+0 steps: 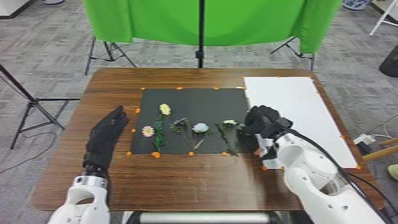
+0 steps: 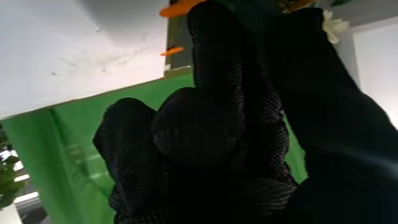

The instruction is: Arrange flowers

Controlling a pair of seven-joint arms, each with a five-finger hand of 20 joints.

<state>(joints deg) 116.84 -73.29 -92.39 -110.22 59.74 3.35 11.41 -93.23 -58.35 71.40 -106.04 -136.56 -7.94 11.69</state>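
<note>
Over black mat's right edge, right hand

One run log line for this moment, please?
flowers: on black mat | left hand: open, left of mat | right hand: at mat's right edge

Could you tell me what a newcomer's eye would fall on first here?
Probably the bright green cloth hanging beyond the table's far edge. Next might come the flowers laid out on the black mat, with the right hand at its right edge, beside the white sheet.
</note>
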